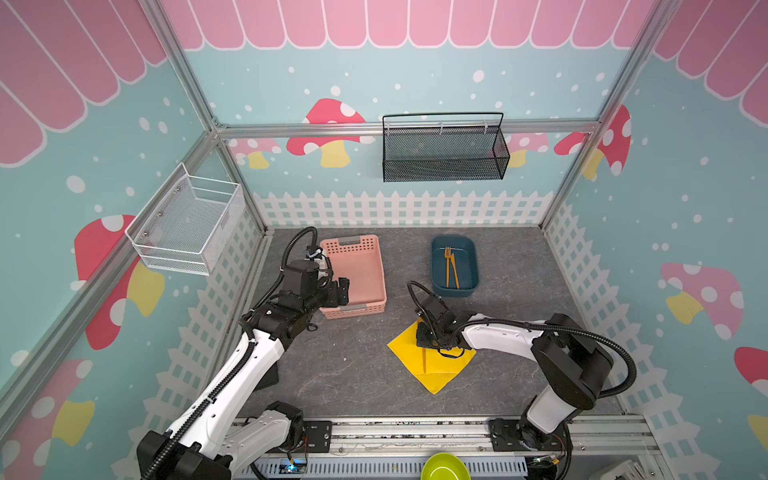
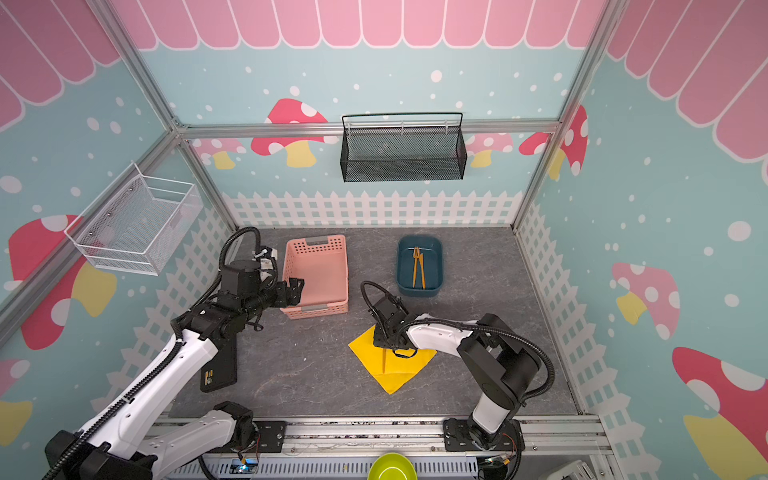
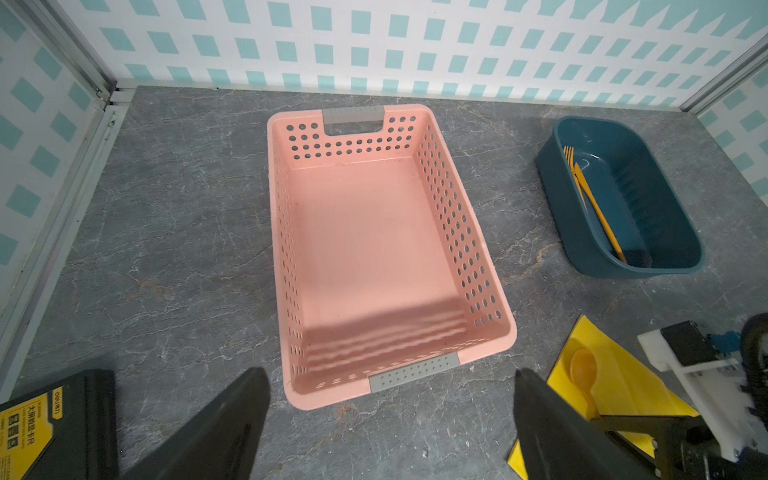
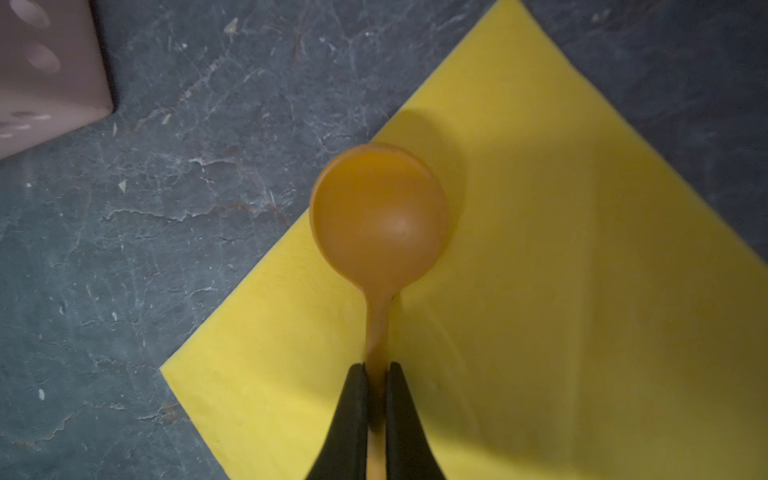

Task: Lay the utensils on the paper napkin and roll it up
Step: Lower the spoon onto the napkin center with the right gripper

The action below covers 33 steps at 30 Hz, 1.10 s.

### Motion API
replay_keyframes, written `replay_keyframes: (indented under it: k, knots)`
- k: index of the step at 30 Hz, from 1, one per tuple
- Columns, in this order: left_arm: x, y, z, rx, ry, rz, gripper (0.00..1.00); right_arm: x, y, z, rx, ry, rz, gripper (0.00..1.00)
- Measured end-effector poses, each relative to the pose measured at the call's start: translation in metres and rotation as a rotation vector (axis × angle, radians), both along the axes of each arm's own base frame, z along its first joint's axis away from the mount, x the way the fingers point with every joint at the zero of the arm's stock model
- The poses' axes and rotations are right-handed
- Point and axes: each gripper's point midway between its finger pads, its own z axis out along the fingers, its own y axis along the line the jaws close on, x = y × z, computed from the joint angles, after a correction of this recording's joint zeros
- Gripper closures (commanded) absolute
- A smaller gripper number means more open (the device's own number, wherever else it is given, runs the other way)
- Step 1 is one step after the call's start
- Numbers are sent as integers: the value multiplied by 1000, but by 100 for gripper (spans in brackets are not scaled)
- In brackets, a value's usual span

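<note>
Lime-green and rounded, what may be a bowl (image 1: 444,467) sits at the near edge, cut off by the frame. Over the near-left corner of the pink perforated basket (image 1: 361,270) hovers the left gripper (image 1: 343,291), jaws spread wide and holding nothing. Right of the basket's near end, the yellow paper napkin (image 1: 440,372) lies flat on the grey tabletop (image 1: 353,374). There the right gripper (image 4: 376,368) is clamped on the handle of the orange spoon (image 4: 378,216), whose round bowl overhangs the napkin's basket-side edge. Farther right of the basket, a dark blue tub (image 1: 455,291) holds the fork (image 1: 447,266) and knife (image 1: 454,272) side by side.
</note>
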Motion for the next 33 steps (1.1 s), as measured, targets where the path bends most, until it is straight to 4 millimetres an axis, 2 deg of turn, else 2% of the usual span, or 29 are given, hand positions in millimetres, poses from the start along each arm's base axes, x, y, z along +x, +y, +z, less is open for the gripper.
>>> replay_keyframes:
  k: [7, 14, 33]
  knots:
    - [0, 0, 0, 1, 1, 0, 7, 3, 2, 4, -1, -13, 3, 94]
    - [0, 1, -1, 2, 2, 2, 7, 2, 0, -2, -14, -2, 3, 94]
    - [0, 1, -1, 6, 1, 6, 7, 3, -1, -3, -26, -6, 11, 94]
